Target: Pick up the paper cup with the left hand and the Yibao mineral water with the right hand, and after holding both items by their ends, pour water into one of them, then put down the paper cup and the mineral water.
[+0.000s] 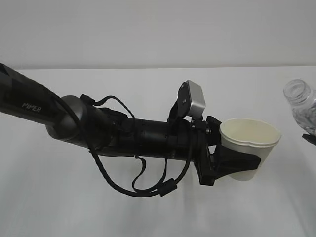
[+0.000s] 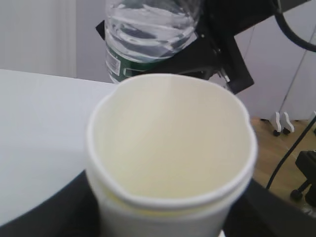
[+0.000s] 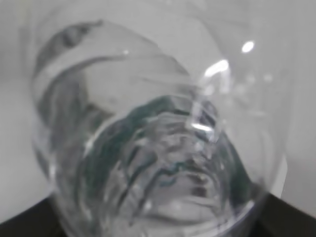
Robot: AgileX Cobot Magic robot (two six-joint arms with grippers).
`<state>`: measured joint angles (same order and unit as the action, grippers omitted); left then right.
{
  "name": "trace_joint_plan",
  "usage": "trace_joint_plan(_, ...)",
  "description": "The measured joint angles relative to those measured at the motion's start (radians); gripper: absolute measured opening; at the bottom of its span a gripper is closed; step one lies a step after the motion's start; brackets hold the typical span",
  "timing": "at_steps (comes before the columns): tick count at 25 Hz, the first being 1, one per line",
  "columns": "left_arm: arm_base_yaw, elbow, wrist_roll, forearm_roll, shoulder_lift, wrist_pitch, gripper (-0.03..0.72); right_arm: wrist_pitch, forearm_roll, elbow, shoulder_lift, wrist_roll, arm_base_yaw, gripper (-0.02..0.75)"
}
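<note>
My left gripper (image 1: pixel 241 166) is shut on the paper cup (image 1: pixel 249 144), a cream cup with a rolled rim pinched a little out of round. It holds the cup upright to the right of the middle. In the left wrist view the cup (image 2: pixel 173 148) fills the frame, with the black fingers (image 2: pixel 44 212) on both sides of it. The Yibao mineral water (image 1: pixel 301 104) is held tilted at the right edge, uncapped, apart from the cup. Its green label (image 2: pixel 120 63) shows behind the cup. My right gripper (image 3: pixel 158 229) is shut on the bottle (image 3: pixel 158 138). Only a black bit of it (image 1: pixel 310 139) shows in the exterior view.
The white table (image 1: pixel 148 217) runs under both arms, with a white wall behind. Loose black cables (image 1: pixel 148 187) hang under the left arm. Beyond the table's edge are a wooden floor (image 2: pixel 269 148) and wheeled stand legs (image 2: pixel 280 124).
</note>
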<state>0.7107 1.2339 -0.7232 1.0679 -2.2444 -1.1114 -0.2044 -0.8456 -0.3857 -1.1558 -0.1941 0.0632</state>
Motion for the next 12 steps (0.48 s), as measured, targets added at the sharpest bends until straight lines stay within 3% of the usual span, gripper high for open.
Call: trace_joint_plan(12, 0.0, 0.0, 0.042, 0.036, 0.0, 0.01, 0.461, 0.048, -0.005, -0.001, 0.0, -0.103, 0.0, 0.456)
